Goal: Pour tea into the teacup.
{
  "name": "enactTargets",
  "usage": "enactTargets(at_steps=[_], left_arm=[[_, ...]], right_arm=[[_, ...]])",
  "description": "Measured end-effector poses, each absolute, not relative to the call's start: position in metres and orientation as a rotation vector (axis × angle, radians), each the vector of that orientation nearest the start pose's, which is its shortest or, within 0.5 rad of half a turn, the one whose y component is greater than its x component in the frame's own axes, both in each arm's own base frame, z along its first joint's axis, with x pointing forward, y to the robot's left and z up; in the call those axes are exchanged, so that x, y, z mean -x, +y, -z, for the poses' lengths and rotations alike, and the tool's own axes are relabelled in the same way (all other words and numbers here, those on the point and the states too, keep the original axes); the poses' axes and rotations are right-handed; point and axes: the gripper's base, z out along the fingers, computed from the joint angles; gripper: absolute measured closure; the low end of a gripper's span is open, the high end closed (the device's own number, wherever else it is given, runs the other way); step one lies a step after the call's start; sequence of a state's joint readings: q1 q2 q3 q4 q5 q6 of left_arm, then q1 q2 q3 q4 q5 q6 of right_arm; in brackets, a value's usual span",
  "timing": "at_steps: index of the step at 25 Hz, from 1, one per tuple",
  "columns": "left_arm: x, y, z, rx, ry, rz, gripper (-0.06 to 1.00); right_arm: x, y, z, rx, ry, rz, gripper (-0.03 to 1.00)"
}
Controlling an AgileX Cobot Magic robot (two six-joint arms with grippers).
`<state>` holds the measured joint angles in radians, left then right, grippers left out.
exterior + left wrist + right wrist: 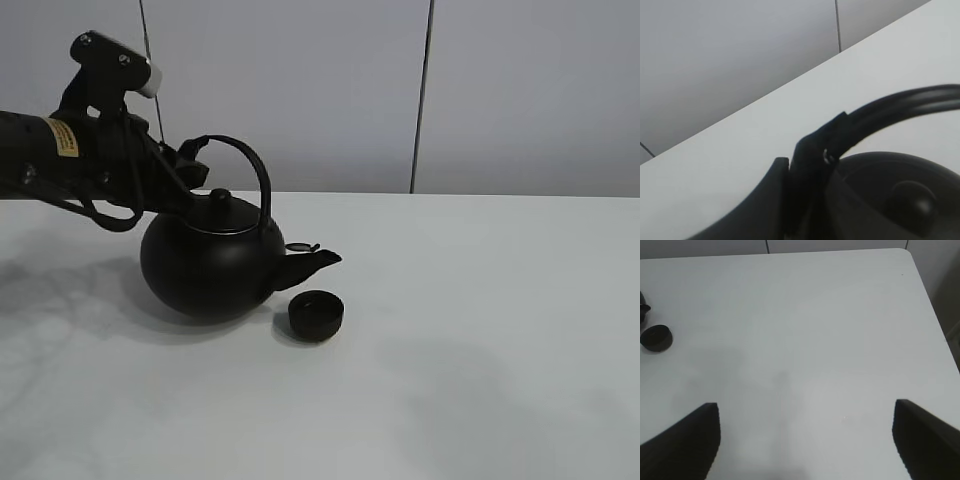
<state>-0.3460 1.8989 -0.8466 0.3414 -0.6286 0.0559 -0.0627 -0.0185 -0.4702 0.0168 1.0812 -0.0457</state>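
Observation:
A large round black kettle (205, 265) with an arched handle (250, 160) is at the left of the white table (480, 330). My left gripper (185, 170) is shut on the handle's left end; the left wrist view shows its fingers (810, 165) clamped on the handle (900, 102) above the lid knob (912, 202). The spout (318, 260) points right, just above the small matte-black teacup (316, 314). No stream of tea is visible. My right gripper (805, 440) hangs open over bare table, far from the teacup (656, 337), and is outside the exterior view.
A grey panelled wall (330, 90) runs behind the table. The table's far corner and edge (920, 275) appear in the right wrist view. The left arm (60, 150) reaches in from the left above the table.

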Motion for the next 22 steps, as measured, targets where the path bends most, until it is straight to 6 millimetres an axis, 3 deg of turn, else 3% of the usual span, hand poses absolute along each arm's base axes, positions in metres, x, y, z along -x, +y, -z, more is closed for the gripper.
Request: enactTargets(at_steps=[4, 10, 17, 22], left_arm=[[-0.342, -0.143, -0.153, -0.711, 1.772, 0.249, 0.84], [-0.324, -0.134, -0.141, -0.588, 1.767, 0.296, 0.84], [-0.306, -0.115, -0.130, -0.423, 1.773, 0.229, 0.84], [-0.299, -0.107, -0.124, -0.414, 1.784, 0.155, 0.84]], right_arm=[[0.005, 0.002, -0.267, -0.017, 2.076, 0.046, 0.33], [0.005, 0.002, -0.267, -0.017, 2.077, 0.046, 0.33], [0.005, 0.002, -0.267, -0.017, 2.077, 0.046, 0.33], [0.005, 0.002, -0.267, -0.017, 2.077, 0.046, 0.33]])
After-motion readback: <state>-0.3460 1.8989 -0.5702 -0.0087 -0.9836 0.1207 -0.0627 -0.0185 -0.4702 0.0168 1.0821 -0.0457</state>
